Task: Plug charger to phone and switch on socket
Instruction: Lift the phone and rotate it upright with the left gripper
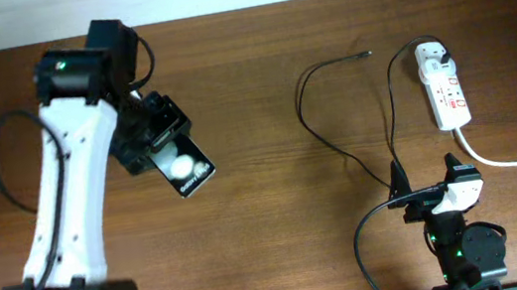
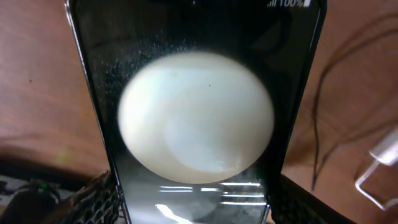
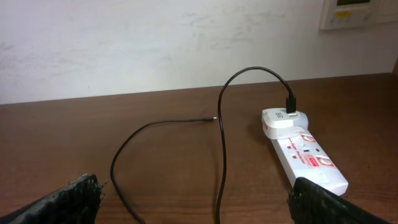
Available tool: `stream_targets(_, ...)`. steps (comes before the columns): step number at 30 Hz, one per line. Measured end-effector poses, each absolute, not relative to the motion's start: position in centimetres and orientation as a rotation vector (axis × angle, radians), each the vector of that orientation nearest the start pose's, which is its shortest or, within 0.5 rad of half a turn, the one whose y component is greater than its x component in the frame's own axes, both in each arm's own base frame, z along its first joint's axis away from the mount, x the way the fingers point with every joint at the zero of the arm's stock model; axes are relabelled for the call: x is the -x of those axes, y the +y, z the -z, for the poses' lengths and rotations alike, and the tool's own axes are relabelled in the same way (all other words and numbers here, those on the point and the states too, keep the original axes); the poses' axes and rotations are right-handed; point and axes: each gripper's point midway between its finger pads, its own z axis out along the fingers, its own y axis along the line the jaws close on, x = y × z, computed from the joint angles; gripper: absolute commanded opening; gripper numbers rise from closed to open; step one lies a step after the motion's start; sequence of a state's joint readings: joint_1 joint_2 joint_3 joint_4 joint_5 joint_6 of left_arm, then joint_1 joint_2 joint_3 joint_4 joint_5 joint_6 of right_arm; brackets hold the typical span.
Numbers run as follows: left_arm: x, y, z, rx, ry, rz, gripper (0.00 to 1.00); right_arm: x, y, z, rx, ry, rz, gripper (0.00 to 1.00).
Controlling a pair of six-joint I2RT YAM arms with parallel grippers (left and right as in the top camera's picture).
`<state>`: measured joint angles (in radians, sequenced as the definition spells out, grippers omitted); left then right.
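The phone (image 1: 189, 168), a black slab with two round white glares on its glossy screen, was held in the left gripper (image 1: 169, 153). The jaws were closed against its long edges and most of its length stuck out past the fingertips. In the left wrist view the screen (image 2: 199, 106) filled the space between the two dark fingers (image 2: 93, 199).

The charger (image 1: 322, 135), a thin black cable, lay looped on the brown table (image 1: 273, 253) well away from that gripper, ahead of the right gripper (image 1: 429, 181). Its small connector tip (image 3: 212, 118) rested free on the wood, far ahead of the right fingers and slightly left. Its white plug end (image 3: 281, 119) sat in the far end of the socket (image 3: 308, 158).

The socket, a white strip with red marks, lay ahead and to the right of the right gripper. Its thick white cord (image 1: 513, 161) ran off to that gripper's right.

The right gripper stood wide open with nothing between its fingertips (image 3: 68, 199).
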<state>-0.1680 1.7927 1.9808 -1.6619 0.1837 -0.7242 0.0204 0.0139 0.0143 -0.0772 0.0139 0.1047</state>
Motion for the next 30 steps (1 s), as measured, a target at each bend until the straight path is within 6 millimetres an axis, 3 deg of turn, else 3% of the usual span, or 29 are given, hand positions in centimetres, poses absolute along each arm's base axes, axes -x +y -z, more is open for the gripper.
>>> stream_targets(3, -30.1, -8.7, -26.4, 0.796, 2.943, 0.399, 0.65, -24.6, 0.3, -15.8, -0.08, 1.646, -0.084, 0.99)
stream_targets(12, -30.0, -9.1, -26.4, 0.764, 2.961, 0.434, 0.68, -24.6, 0.3, -15.8, -0.08, 1.646, -0.084, 0.99)
stream_targets(17, -30.9, -10.8, -22.9, 0.699, 3.118, 0.506, 0.69, -24.6, 0.3, -15.8, -0.079, 1.646, -0.084, 0.99)
stream_targets(20, -30.2, -11.6, -19.2, 0.651, 3.261, 0.535, 0.69, -24.6, 0.3, -15.8, -0.079, 1.646, -0.084, 0.99)
stream_targets(23, -30.1, -13.3, -15.8, 0.624, 3.344, 0.701, 0.68, -24.6, 0.3, -15.8, -0.08, 1.646, -0.084, 0.99)
stream_targets(25, -29.6, -14.5, -15.8, 0.636, 3.358, 0.838, 0.65, -24.6, 0.3, -15.8, -0.08, 1.646, -0.084, 0.99)
stream_targets(29, -30.1, -17.4, -17.8, 0.629, 3.278, 1.203, 0.65, -24.6, 0.3, -15.8, -0.08, 1.646, -0.084, 0.99)
stream_targets(30, -30.1, -17.6, -18.0, 0.631, 3.273, 1.226, 0.65, -24.6, 0.3, -15.8, -0.08, 1.646, -0.084, 0.99)
